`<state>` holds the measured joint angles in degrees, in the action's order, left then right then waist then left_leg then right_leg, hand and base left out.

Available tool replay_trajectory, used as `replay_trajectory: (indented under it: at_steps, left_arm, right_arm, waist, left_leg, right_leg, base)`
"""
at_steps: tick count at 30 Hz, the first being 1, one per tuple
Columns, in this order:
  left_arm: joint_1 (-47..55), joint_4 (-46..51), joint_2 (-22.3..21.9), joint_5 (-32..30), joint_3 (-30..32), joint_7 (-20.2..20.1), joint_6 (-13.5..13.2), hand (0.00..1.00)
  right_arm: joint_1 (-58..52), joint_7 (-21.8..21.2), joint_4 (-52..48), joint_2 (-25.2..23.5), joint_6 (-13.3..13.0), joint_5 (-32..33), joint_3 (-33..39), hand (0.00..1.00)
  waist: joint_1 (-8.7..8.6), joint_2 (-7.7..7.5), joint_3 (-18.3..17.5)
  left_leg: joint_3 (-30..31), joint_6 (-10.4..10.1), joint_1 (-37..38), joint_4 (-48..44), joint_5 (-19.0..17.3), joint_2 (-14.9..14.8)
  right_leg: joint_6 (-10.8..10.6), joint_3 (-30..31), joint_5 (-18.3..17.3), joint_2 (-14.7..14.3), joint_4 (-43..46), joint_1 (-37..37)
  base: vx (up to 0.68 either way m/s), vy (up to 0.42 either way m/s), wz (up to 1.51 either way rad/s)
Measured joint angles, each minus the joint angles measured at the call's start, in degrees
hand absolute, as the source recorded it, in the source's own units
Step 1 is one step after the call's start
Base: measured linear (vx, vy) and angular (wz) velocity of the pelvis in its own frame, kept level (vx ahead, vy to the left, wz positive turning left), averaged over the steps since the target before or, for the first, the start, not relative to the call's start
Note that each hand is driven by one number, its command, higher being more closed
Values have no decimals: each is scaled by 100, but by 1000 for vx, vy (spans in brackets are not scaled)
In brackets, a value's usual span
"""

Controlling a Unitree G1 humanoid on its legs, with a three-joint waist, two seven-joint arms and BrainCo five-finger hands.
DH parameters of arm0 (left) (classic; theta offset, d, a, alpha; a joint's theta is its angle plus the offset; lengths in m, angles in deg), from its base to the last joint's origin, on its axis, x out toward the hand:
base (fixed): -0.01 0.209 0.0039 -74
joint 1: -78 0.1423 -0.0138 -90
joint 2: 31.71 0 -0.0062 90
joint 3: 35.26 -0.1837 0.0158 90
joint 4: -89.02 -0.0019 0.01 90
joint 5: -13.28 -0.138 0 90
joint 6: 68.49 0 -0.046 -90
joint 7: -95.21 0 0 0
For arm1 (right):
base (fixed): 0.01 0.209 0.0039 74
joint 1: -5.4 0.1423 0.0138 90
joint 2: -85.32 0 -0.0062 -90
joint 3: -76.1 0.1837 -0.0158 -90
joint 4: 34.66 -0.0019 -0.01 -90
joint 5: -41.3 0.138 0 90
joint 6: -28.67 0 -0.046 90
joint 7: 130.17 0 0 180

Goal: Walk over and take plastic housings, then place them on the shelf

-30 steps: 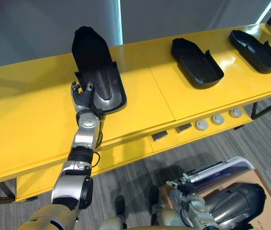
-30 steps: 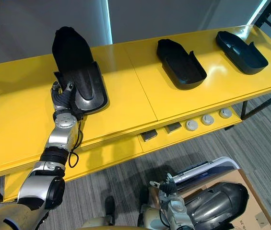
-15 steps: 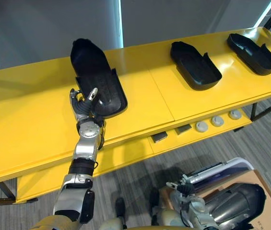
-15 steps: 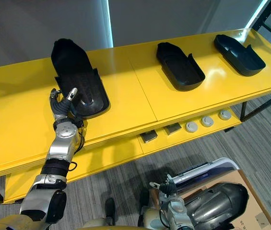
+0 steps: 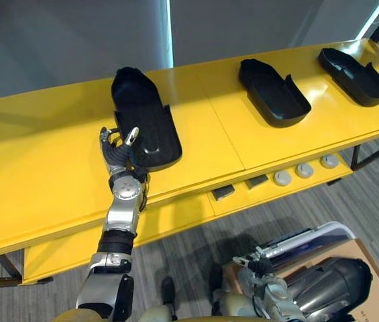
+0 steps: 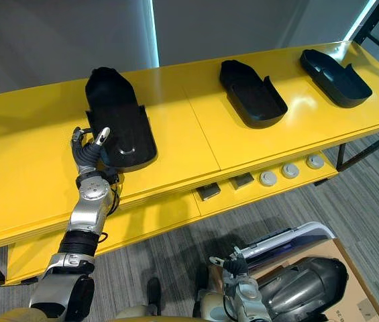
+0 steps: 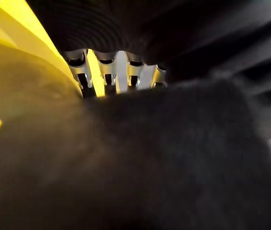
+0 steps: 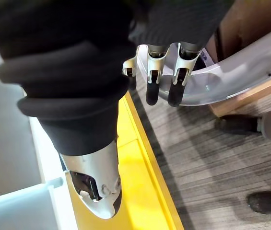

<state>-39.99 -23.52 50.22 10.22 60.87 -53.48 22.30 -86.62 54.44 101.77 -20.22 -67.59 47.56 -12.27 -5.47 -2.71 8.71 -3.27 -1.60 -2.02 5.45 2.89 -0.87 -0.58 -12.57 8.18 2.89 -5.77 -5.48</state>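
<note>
Left eye view: a long yellow shelf (image 5: 41, 168) carries three black plastic housings, all with the hollow side up, two lying flat and the left one tipped up at one end. The left housing (image 5: 145, 121) lies about mid-length of the shelf, reaching from near the back edge toward the front edge. The left hand (image 5: 117, 149) is at its near left corner, fingers loosely spread and not curled round it, with one silver finger raised against the near rim. In the left wrist view the fingers (image 7: 107, 72) stand in a straight row just behind the dark housing wall. The middle housing (image 5: 273, 90) and the end housing (image 5: 355, 65) lie well apart toward the shelf's right end. On the lower ledge under the front edge sit round parts (image 5: 282, 176) and small dark blocks (image 5: 223, 191). The right hand (image 8: 153, 88) hangs low with relaxed, straight fingers, holding nothing, beside a cardboard box (image 5: 377, 295) that holds a grey housing (image 5: 327, 285).
</note>
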Motion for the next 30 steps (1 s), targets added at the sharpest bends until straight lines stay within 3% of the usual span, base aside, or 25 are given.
replay_trajectory:
  at_steps: [10,14,17,18,24,30]
  left_arm:
    - [20,309,-15,-253,-123,9,-7,0]
    - [198,1035,-102,-636,-282,27,-20,0]
    - [670,1991,-286,-836,-741,18,-204,0]
    - [842,2241,-388,-888,-894,8,-273,100]
    - [2118,3150,-580,-1039,-1853,-352,-678,100]
    - [2746,3081,-403,-1571,-1907,-904,-704,100]
  right_arm:
    - [-7,-102,1,2,0,6,-3,0]
    - [-7,-97,22,3,-1,16,-42,0]
    - [-49,-98,230,14,-21,39,-63,0]
    - [-97,-99,244,12,-20,43,-65,0]
    - [-222,-95,347,7,-41,112,-95,0]
    - [-251,-100,397,4,-55,113,-138,0]
  waist:
    - [0,5,-3]
    - [3,23,-13]
    - [37,72,-44]
    - [69,103,-63]
    - [221,218,-157]
    - [325,214,-228]
  left_leg:
    - [-1,-4,-2,3,-3,-1]
    - [12,0,-3,2,-1,2]
    - [64,-1,-29,-1,-3,6]
    - [84,1,-39,-1,-6,9]
    - [155,8,-30,-1,-9,7]
    - [173,-26,-5,32,-28,-8]
  right_leg:
    - [-20,-1,-16,1,-16,-1]
    - [-23,-15,-18,3,-7,0]
    - [-50,-39,-40,15,2,0]
    - [-51,-46,-45,19,2,0]
    - [-60,-95,-65,17,4,42]
    - [-129,-153,-146,15,-16,128]
  base:
    - [0,0,0]
    - [0,0,0]
    - [0,0,8]
    - [0,0,11]
    - [-3,12,6]
    - [-42,20,7]
